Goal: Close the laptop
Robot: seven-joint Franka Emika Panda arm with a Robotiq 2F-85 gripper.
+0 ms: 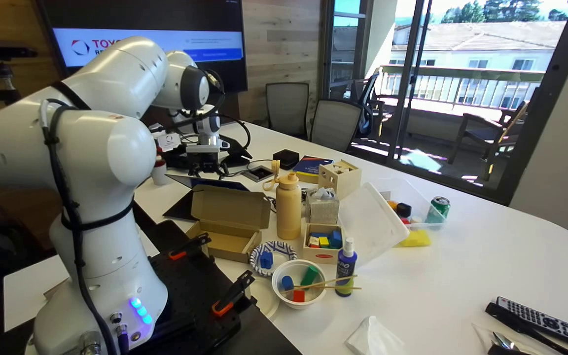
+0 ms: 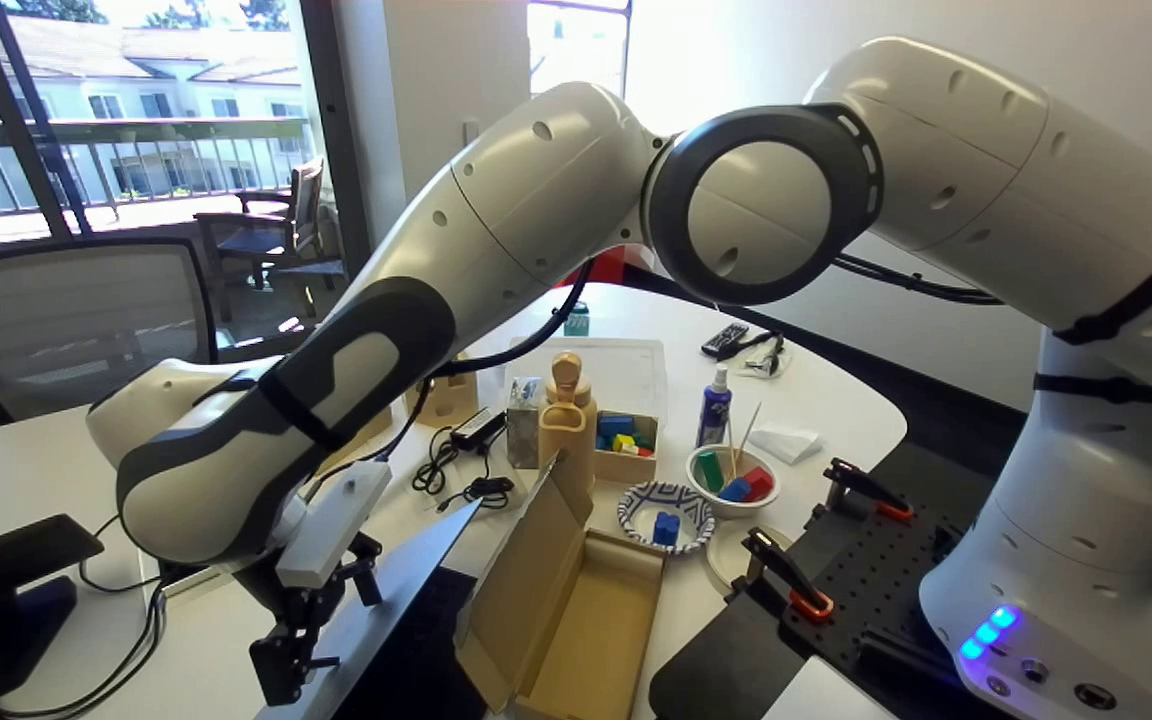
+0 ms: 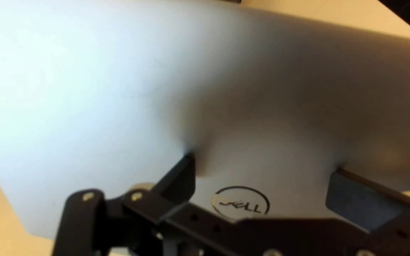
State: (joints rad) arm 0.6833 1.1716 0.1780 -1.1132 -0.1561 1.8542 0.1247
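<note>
The laptop (image 1: 179,206) is a grey Dell with a dark keyboard side, and it stands part open on the table. Its grey lid back (image 2: 406,585) leans over the base at a slant in an exterior view. In the wrist view the lid back (image 3: 84,106) fills most of the picture, with the Dell logo between the fingers. My gripper (image 3: 264,161) is open and empty, fingers spread wide. The gripper also shows in both exterior views (image 1: 208,174) (image 2: 352,630), on the outer side of the lid. Its fingertips meet their shadows on the lid, touching or nearly so.
An open cardboard box (image 1: 230,241) stands right beside the laptop base, its flap raised. A tan bottle (image 1: 288,212) stands past it. Black cables (image 2: 481,490) lie near the lid edge. A black stand (image 2: 11,600) is behind the gripper.
</note>
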